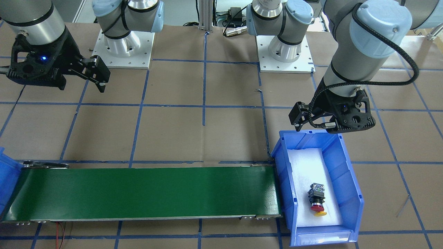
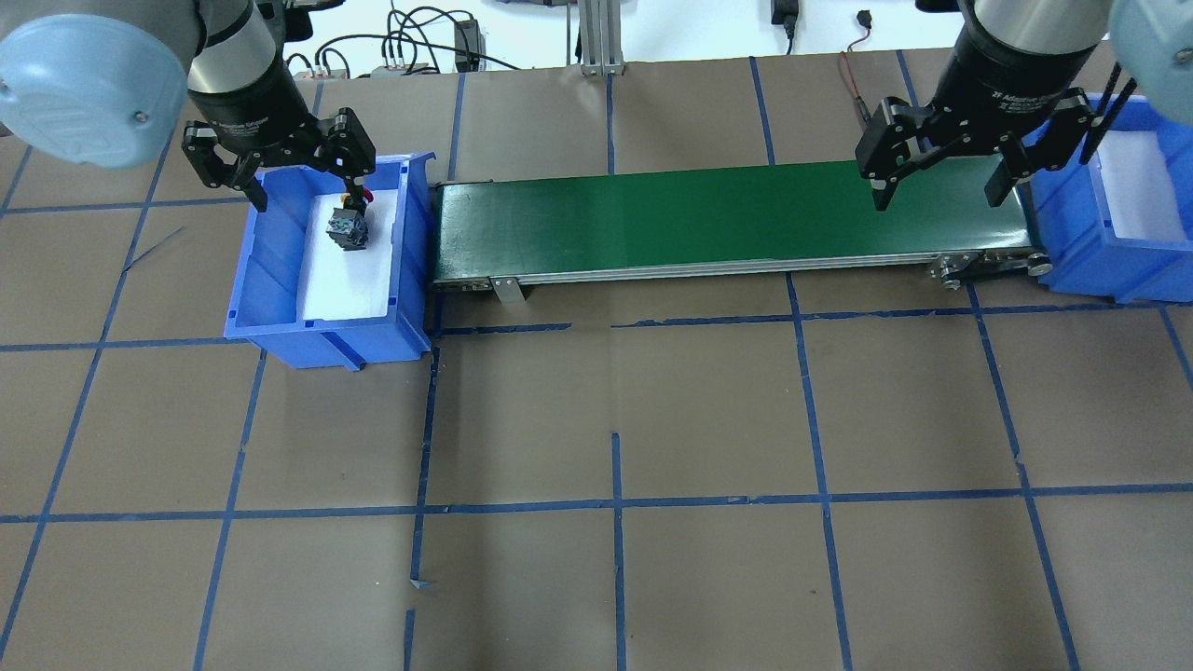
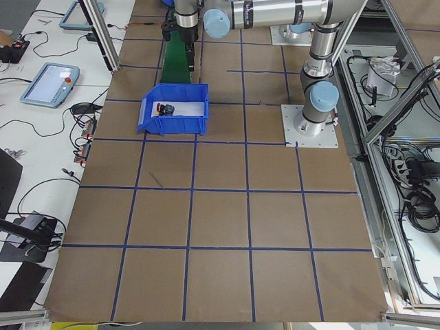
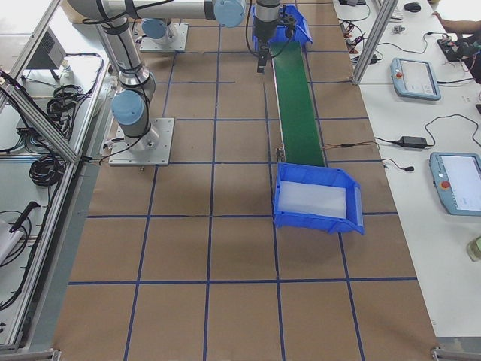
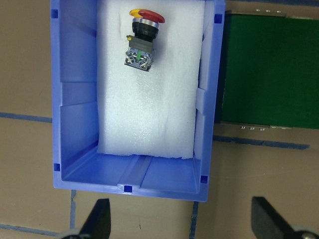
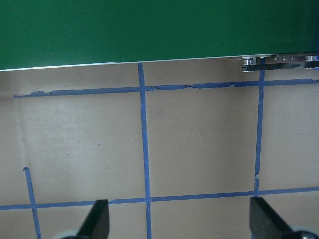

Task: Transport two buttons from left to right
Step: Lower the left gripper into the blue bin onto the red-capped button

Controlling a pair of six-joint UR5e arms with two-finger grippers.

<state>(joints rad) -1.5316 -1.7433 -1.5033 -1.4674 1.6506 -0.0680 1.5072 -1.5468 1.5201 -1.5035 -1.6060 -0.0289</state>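
Observation:
A button (image 5: pixel 140 50) lies on its side on white foam in the left blue bin (image 5: pixel 75 99). It has a black-and-grey block body and a red cap with a yellow edge beside it. I cannot make out a second body. It also shows in the front view (image 1: pixel 316 195) and overhead view (image 2: pixel 347 226). My left gripper (image 5: pixel 183 221) is open and empty, high over the bin's robot-side end (image 1: pixel 328 126). My right gripper (image 2: pixel 938 191) is open and empty above the table on the robot side of the green conveyor belt (image 2: pixel 727 214).
The belt (image 1: pixel 145 192) runs between the left bin (image 2: pixel 326 331) and a second blue bin (image 2: pixel 1146 270) lined with white foam at the right end. The brown table has a blue tape grid. Both arm bases stand behind the belt.

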